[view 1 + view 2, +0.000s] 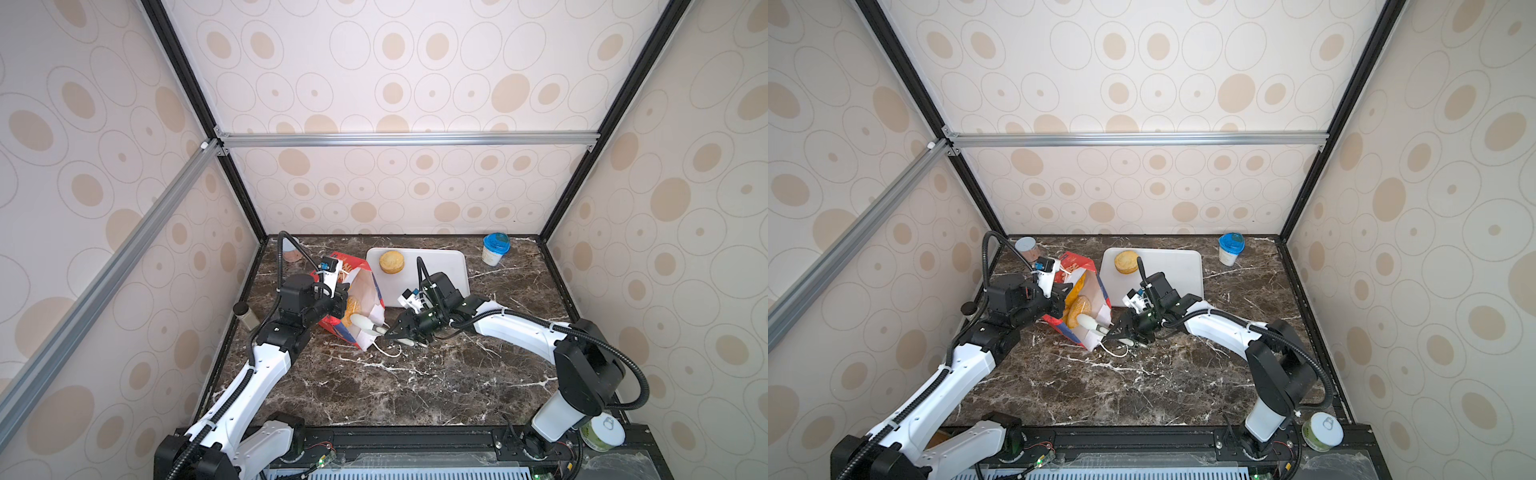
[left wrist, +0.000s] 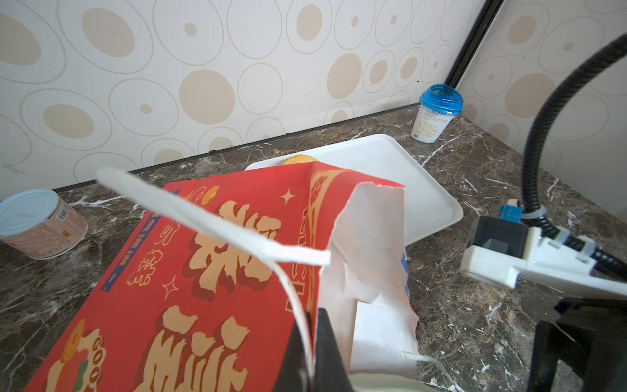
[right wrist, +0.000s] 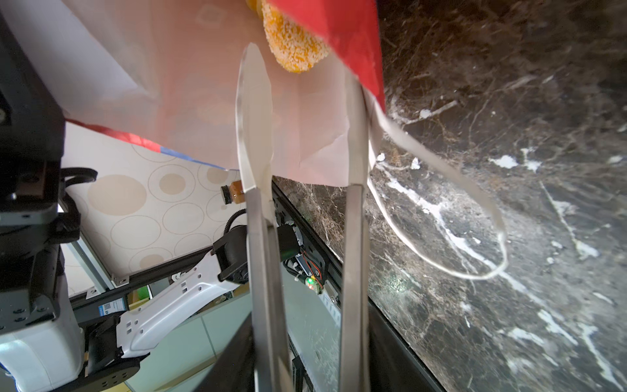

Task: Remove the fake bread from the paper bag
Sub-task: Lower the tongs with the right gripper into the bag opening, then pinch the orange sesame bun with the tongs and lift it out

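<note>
**A:** Right wrist view: fake bread (image 3: 293, 47) sits upper centre, inside the paper bag (image 3: 190, 85)?

**B:** Yes. Right gripper (image 3: 302, 88), tongs apart, should slide deeper, straddling it. Left gripper (image 2: 314, 346), clamped on the bag's rim, steadies.

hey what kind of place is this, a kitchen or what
Probably a robot test booth, not a kitchen: wallpapered panels on an aluminium frame enclose a marble-look tabletop, with two arms bolted along its front rail.
</note>
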